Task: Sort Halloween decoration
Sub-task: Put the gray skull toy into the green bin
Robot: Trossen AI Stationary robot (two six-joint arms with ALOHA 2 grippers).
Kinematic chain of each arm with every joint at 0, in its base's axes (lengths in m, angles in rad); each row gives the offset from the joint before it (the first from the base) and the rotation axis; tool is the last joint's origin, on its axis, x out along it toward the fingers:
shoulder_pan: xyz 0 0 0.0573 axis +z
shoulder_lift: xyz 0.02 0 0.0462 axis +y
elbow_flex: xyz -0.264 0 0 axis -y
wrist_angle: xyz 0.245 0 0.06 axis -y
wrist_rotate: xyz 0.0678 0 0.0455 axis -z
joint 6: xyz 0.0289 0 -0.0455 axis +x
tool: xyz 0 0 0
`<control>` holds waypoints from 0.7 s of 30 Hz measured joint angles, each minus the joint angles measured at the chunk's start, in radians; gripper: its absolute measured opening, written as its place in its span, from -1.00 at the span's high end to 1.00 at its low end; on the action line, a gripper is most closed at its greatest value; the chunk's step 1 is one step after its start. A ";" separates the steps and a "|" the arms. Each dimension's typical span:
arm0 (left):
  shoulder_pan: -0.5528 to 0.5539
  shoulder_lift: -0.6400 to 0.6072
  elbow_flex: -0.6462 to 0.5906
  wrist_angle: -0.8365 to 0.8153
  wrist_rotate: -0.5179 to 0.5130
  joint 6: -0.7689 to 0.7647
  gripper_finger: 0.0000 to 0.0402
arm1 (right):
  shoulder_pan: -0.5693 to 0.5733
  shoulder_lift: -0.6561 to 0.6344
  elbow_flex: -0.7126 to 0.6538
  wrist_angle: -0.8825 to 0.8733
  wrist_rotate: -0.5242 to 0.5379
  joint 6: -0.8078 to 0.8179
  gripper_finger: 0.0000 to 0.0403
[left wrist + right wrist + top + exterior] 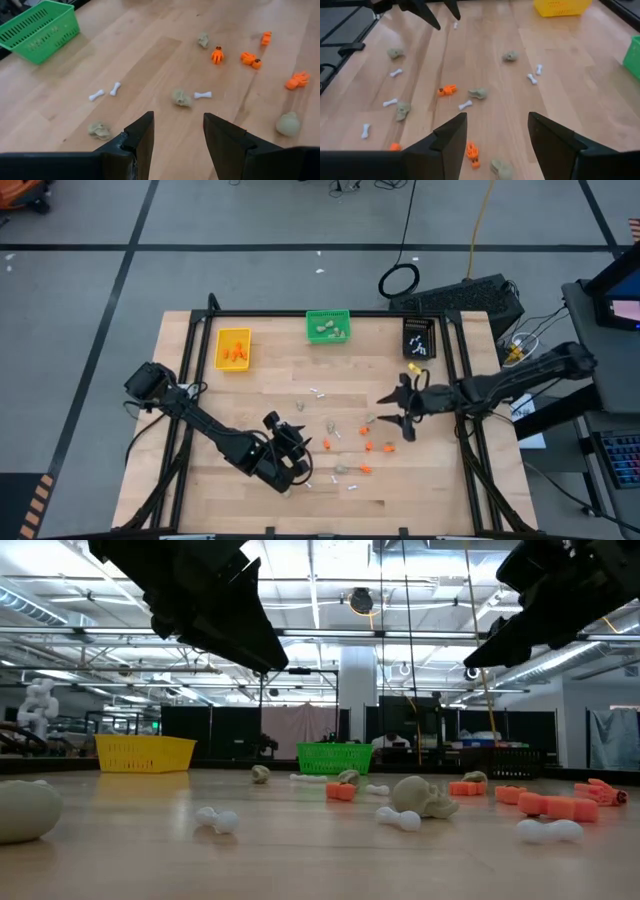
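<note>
Halloween decoration pieces lie scattered on the wooden table: orange bits (366,446), beige lumps (330,423) and white sticks (318,392). My left gripper (288,432) hovers open near the table's near-left part. In its wrist view the open fingers (177,135) stand above bare wood, short of a beige lump (182,98) and a white stick (202,94). My right gripper (388,409) hovers open on the right, pointing left. Its fingers (497,135) stand above an orange bit (472,152) and a beige lump (502,170). Both grippers hang clear of the table in the low view.
Three small bins stand along the far edge: yellow (233,348), green (328,327) and black (419,338), each with pieces inside. A black frame (190,395) borders the table's sides. Bare wood lies between the bins and the scattered pieces.
</note>
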 joint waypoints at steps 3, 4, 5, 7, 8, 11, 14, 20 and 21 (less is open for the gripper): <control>0.000 0.000 0.000 -0.015 -0.002 0.003 0.16 | 0.013 0.056 -0.001 0.046 0.022 0.000 0.03; 0.000 0.000 0.000 -0.019 -0.003 0.004 0.16 | 0.014 0.079 -0.001 0.067 0.021 0.000 0.03; 0.000 0.000 0.000 -0.019 -0.004 0.004 0.16 | 0.014 0.102 -0.001 0.090 0.021 0.001 0.03; 0.000 0.000 0.000 -0.019 -0.007 0.004 0.16 | 0.014 0.145 -0.002 0.126 0.021 0.020 0.03; 0.000 0.000 0.000 -0.019 -0.008 0.004 0.16 | 0.014 0.165 -0.002 0.144 0.021 0.037 0.03; -0.002 0.000 0.000 -0.018 -0.008 -0.001 0.16 | 0.014 0.220 -0.002 0.167 0.021 0.100 0.03; -0.007 0.000 0.000 -0.009 -0.007 -0.002 0.16 | 0.026 0.273 -0.002 0.171 0.023 0.155 0.03; -0.007 0.000 -0.001 -0.002 0.009 -0.002 0.16 | 0.106 0.364 -0.001 0.225 0.055 0.155 0.03; -0.007 0.001 -0.001 0.009 0.019 -0.002 0.16 | 0.119 0.372 0.002 0.233 0.059 0.150 0.03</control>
